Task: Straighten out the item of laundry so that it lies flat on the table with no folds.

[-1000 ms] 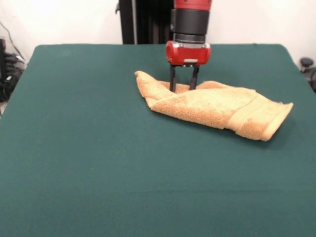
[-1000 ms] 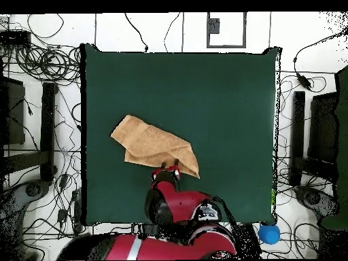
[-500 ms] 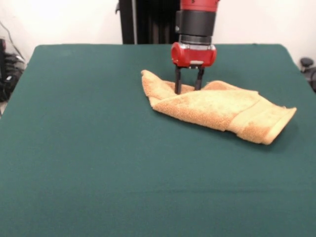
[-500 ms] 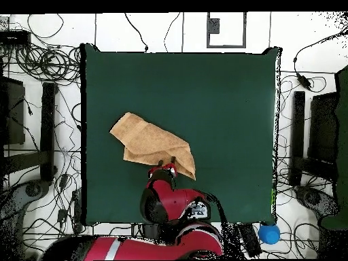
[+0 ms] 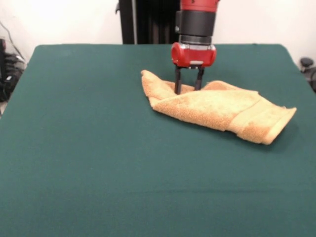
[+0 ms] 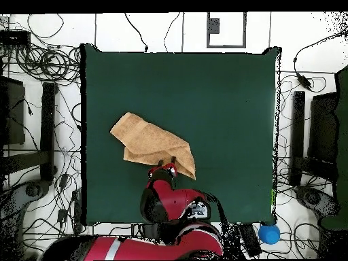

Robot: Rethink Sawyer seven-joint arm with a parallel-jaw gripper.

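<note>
On the dark green table, bare cloth fills the left half in the front view, and right of centre toward the far edge lies the orange-tan towel, folded over itself in a long wedge with a smoother woven band near its right end. Above the towel's left, far portion the gripper comes down at a tilt, its two dark fingers parted with tips at the fabric; whether they pinch any of it cannot be told. Seen from overhead, the towel lies left of the table's centre, with the red arm beside it.
</note>
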